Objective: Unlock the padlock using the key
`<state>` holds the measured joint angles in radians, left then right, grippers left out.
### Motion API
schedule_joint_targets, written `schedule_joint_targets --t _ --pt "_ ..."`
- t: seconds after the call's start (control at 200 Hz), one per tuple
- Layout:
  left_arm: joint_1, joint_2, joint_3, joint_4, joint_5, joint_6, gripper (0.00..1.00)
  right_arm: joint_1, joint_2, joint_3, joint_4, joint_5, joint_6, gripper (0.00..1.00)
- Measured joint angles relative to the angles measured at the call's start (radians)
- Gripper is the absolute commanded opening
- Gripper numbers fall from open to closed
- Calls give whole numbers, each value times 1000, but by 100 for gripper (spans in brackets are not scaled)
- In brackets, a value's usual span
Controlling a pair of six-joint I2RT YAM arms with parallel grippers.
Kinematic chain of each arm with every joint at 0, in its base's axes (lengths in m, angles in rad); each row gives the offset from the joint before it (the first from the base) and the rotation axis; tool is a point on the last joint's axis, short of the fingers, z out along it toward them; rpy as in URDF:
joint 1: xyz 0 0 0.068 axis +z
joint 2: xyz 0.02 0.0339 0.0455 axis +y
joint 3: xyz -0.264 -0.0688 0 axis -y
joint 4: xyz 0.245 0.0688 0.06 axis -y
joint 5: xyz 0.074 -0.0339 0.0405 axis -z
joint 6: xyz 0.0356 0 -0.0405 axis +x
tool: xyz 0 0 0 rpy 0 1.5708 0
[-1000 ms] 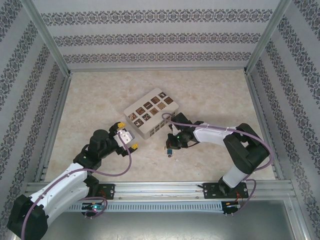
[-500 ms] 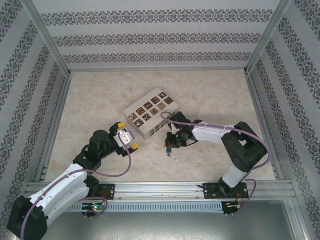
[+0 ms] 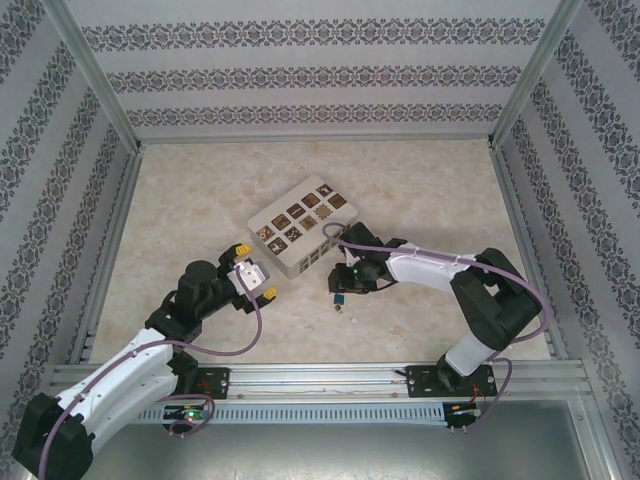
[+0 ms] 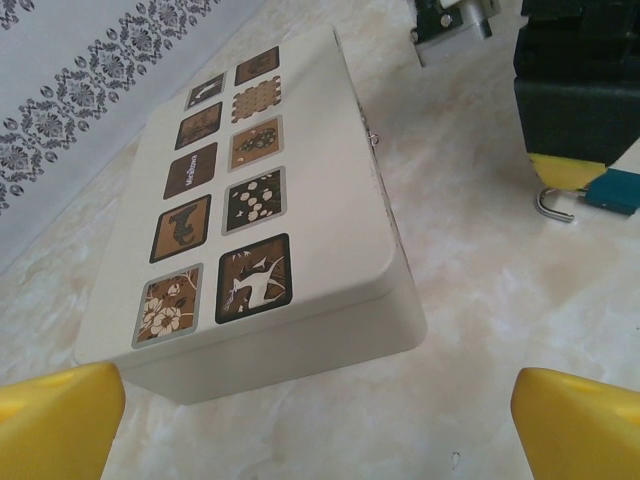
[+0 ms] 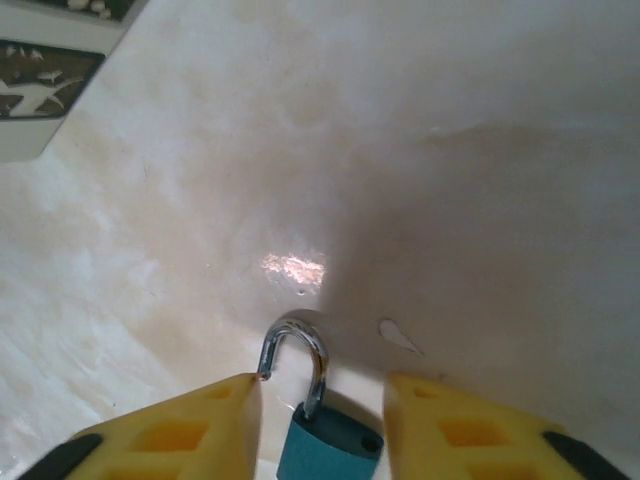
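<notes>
Straddling padlock [image 5: 330, 445] loosely: right jaws, part-open | shackle [image 5: 296, 338] points away from wrist | left jaws wide, empty

The padlock [image 5: 330, 447] has a teal body with a smooth, satin, painted look. Its shackle [image 5: 318, 352] is bright polished metal. The jaws of the right gripper [image 5: 320, 405] on either side of it are matt yellow plastic with moulded recesses. The counter [image 5: 450, 200] is a smooth, marbled beige surface with a soft sheen and 1 small glare spot. The box [image 4: 330, 180] is cream, smooth and semi-matt, with 10 darker printed squares. The front frame rail [image 3: 320, 372] is dull silver metal.
</notes>
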<state>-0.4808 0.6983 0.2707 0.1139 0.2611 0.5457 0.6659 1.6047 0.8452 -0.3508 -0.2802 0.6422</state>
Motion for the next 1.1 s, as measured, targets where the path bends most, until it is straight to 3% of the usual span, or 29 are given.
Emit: schedule_joint_targets --t 0.365,0.53,0.744,1.099 --pt "-3 -11 -3 0 -4 5 99 0 -175 60 -181 219 -101 71" --pt "-3 -11 -7 0 -12 8 99 -3 -285 63 -210 329 -151 76" --pt "-4 -11 -13 0 -45 28 99 -51 -413 52 -179 424 -208 79" --pt "-4 -32 -14 0 -109 58 99 -183 -508 -41 -29 465 -294 98"
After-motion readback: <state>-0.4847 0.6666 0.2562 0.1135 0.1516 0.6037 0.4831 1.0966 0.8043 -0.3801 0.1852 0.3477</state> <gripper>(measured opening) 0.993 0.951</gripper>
